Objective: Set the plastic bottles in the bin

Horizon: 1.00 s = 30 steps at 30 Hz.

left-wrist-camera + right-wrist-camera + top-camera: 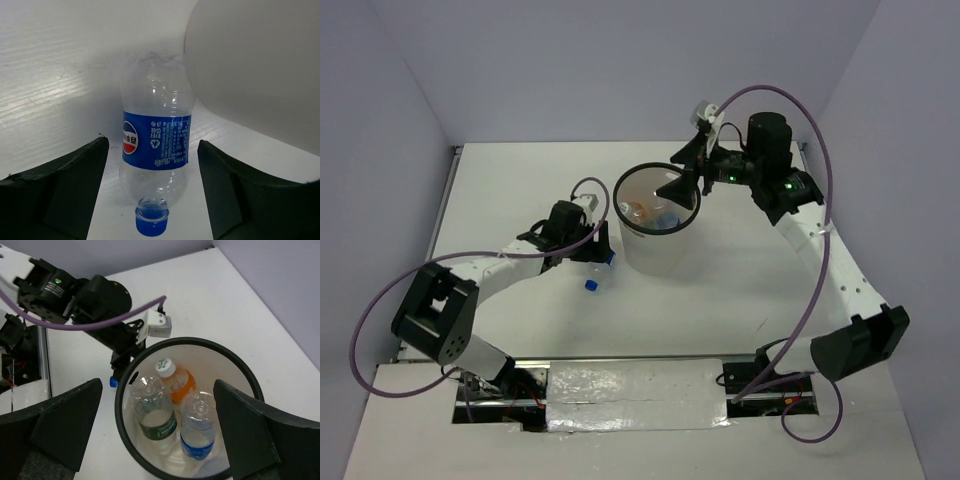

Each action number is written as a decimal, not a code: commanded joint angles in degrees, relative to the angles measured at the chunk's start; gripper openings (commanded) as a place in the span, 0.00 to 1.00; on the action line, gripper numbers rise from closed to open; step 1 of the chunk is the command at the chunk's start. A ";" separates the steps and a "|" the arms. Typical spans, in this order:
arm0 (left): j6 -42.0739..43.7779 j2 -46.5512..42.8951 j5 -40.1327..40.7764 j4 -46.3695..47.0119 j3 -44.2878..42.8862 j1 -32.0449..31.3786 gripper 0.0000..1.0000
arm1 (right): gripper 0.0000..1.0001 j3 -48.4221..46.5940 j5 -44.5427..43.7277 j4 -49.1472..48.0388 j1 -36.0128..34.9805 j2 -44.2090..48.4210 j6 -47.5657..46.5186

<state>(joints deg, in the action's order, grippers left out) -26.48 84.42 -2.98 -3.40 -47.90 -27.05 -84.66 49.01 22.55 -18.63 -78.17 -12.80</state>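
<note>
My left gripper (pixel 152 145) has its jaws apart, 1 on each side of a clear plastic bottle with a blue label and blue cap (pixel 156 140), with a gap showing on both sides. That bottle lies on the white table (pixel 520 190) just beside the translucent white bin with the black rim (pixel 190 341), cap toward my wrist. My right gripper (pixel 157 385) hangs above the bin's mouth, jaws wide apart and holding nothing. Inside the bin lie 3 bottles: a clear green-labelled bottle (pixel 155 415), a small orange bottle (pixel 180 382) and a clear blue-labelled bottle (pixel 197 432).
</note>
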 commanded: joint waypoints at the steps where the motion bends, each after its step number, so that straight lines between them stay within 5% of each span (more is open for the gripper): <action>1: 3.80 3.72 -3.61 1.90 -2.64 0.33 0.84 | 1.00 0.80 1.26 3.03 1.66 5.12 -3.90; 10: 3.37 11.19 -4.84 2.34 -3.87 0.50 0.70 | 1.00 5.47 2.66 2.86 5.09 8.91 -2.06; 13: 2.23 10.94 -3.88 2.08 -3.61 0.42 0.58 | 1.00 6.53 3.19 2.33 6.76 9.44 -1.27; 16: 0.99 7.70 -2.21 0.33 -3.08 0.50 0.27 | 1.00 6.97 3.72 2.42 8.61 9.97 -1.18; 17: 0.21 6.56 -1.59 -0.20 -2.73 0.50 0.24 | 1.00 7.05 3.81 2.59 9.66 10.14 -1.18; 26: -6.04 -21.80 1.31 -3.72 -1.49 0.50 0.17 | 1.00 11.00 2.32 3.73 14.94 11.99 -2.75; 30: -7.97 -27.38 -0.53 0.92 -4.82 0.50 0.17 | 1.00 13.12 1.70 3.47 16.61 12.78 -3.29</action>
<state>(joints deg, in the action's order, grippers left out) -31.70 58.89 -2.70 -6.63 -49.50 -26.74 -72.86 51.13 25.98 -3.01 -67.57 -15.09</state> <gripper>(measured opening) 0.676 0.994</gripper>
